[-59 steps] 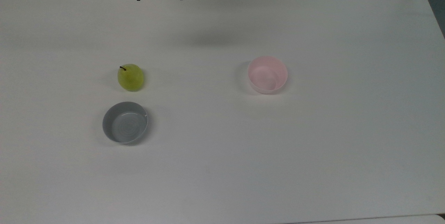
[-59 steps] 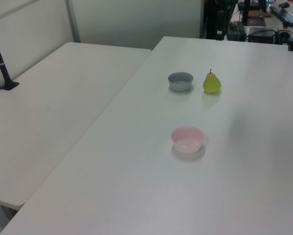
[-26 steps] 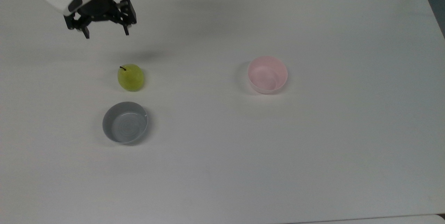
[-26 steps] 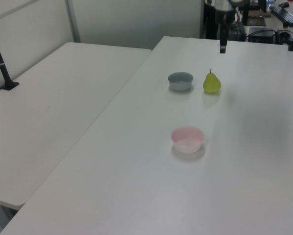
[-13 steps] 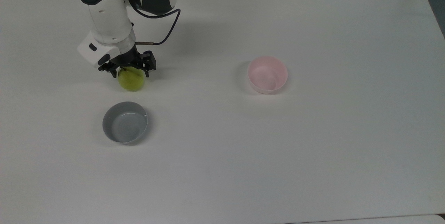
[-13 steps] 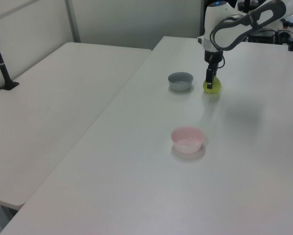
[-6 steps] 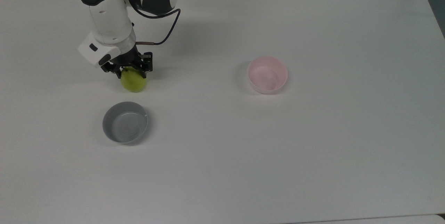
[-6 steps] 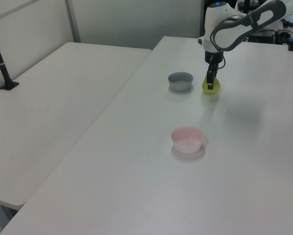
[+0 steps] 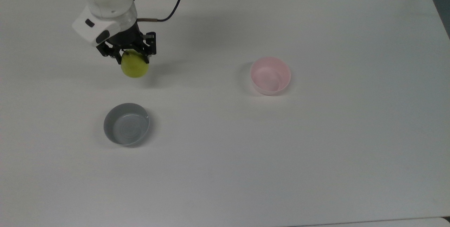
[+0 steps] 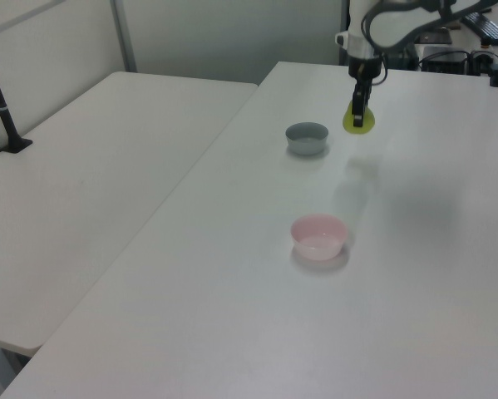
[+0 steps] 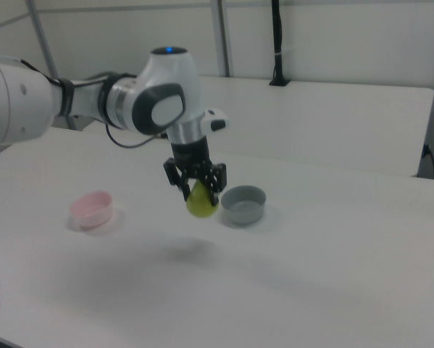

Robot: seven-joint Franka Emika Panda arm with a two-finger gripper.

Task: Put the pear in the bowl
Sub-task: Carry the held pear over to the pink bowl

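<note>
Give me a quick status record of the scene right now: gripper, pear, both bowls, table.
gripper: shut on the pear, raised above the table
pear: held at its top, off the surface, shadow beneath it in the right view
pink bowl: empty, toward the top view's right
grey bowl: empty, below the pear in the top view
table: white

The yellow-green pear hangs clear of the white worktop, gripped at its narrow upper part, its rounded bottom pointing down. The pale pink bowl sits upright and empty on the worktop, well apart from the pear, toward the top view's right.
</note>
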